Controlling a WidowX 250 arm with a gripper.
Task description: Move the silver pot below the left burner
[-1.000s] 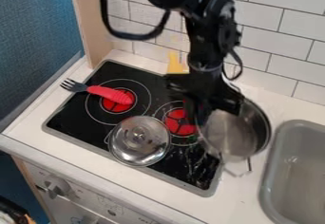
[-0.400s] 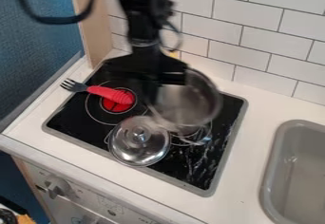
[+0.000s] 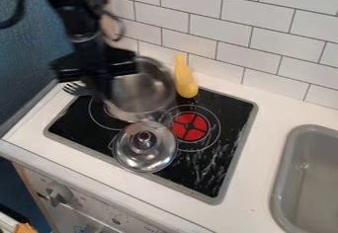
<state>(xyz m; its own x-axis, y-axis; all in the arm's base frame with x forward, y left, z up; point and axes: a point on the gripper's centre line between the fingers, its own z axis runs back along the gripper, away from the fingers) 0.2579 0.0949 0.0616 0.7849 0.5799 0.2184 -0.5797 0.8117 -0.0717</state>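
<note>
The gripper is at the upper left, over the back left of the stove, shut on the left wall of an open silver pot. The pot is raised and tilted, and it covers most of the left burner. Just in front of it, a silver lidded pot with a round knob stands at the stove's front, between the two burners.
A yellow squash-like object lies at the stove's back edge by the tiled wall. Dark fork tines show left of the gripper. The right burner is uncovered. A grey sink is at the right.
Carrying the open pot, my gripper has swept left from the stove's right side to above the left burner. The yellow object and right burner are uncovered; the fork's red handle is now hidden.
</note>
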